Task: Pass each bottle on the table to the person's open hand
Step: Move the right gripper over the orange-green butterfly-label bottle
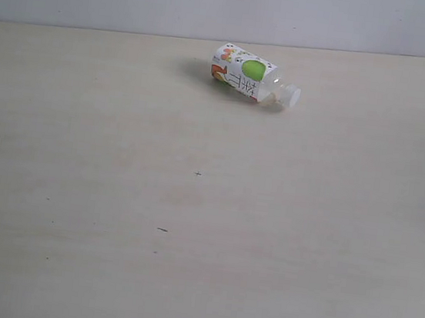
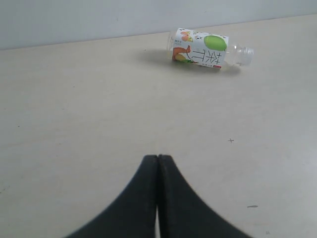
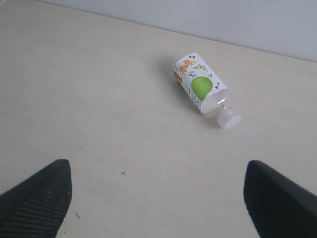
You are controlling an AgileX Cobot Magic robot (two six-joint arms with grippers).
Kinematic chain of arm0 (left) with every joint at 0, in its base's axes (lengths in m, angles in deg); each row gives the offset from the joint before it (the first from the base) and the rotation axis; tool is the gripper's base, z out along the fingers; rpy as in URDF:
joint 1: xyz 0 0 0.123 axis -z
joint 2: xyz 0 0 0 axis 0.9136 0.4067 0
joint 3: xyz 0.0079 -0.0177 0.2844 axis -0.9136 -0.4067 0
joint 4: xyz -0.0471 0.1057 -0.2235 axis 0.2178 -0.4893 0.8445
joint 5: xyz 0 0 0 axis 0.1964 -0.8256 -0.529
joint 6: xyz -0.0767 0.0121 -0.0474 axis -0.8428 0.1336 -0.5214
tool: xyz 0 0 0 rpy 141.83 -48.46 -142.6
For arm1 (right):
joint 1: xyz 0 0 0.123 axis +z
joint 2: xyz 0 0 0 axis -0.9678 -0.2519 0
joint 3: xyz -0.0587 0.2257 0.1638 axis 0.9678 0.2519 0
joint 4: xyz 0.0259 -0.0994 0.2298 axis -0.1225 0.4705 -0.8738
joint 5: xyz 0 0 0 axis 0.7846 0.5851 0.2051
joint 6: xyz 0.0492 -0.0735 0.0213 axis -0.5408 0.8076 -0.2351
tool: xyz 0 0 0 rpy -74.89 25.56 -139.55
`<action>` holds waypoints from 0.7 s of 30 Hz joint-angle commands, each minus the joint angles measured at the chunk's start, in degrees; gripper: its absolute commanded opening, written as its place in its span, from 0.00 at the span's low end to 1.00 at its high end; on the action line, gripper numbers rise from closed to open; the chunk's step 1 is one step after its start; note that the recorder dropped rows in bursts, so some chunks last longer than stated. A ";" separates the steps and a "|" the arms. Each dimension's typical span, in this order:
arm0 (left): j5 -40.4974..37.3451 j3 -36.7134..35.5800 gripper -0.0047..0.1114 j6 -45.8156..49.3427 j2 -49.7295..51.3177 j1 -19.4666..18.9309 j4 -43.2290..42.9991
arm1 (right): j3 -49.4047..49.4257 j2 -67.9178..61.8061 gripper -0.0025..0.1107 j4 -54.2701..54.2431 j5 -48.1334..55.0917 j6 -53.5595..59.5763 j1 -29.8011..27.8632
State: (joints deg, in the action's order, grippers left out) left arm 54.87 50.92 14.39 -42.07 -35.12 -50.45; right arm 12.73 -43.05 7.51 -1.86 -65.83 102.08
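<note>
My R gripper [image 3: 156, 171] spread, L gripper [image 2: 158, 158] pressed shut; bottle [image 3: 200, 87] lies sideways (round), may roll if nudged.

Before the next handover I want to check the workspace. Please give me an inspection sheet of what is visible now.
Surface: beige table, a few tiny dark specks.
Job's things: one bottle with an apple label, lying on its side near the far edge.
Clutter: nothing seen.
Hands: left hand shut, empty; right hand open, empty.
Cables: nothing seen.
Surroundings: plain pale wall behind the table.
</note>
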 commanded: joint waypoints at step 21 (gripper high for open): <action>0.17 -0.28 0.04 -0.32 -0.29 -0.06 0.29 | -43.95 -48.51 0.79 -0.50 8.99 12.69 0.01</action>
State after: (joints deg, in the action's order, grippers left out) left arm 54.87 50.92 14.39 -42.07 -35.12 -50.45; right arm -26.53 -86.96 7.13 6.79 -55.80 102.08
